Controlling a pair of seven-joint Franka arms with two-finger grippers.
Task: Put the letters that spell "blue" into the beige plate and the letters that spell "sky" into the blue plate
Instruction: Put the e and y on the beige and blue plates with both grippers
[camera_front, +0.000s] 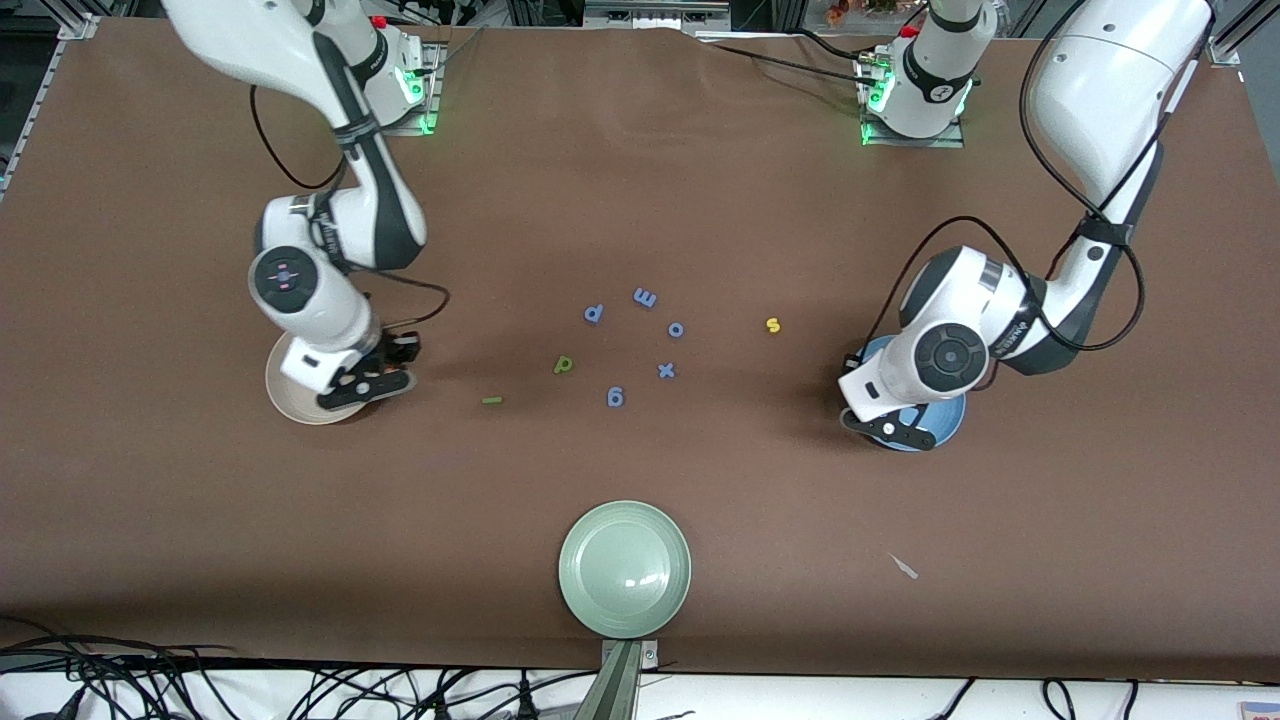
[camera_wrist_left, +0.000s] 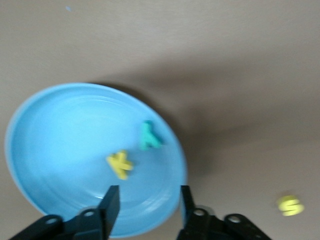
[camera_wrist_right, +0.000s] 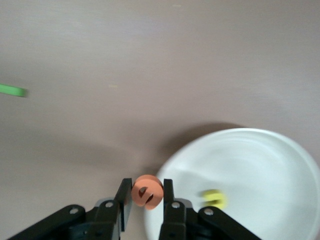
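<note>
surface: brown table, cables along the camera edge
right gripper: clamped on orange e, over the rim of the beige plate
beige plate contents: yellow u inside; e not in yet
left gripper: jaws apart, nothing between them, over the blue plate
blue plate contents: k and teal y lying inside
on table: s near blue plate; green b and l mid-table, toward beige plate
ignore: periwinkle letters, green plate
step: drop e into beige plate
how: shift further over the plate floor, clear of the rim; go low before opening so the foam doesn't bounce out; miss the u
risk: release at the rim, e may land on the table
</note>
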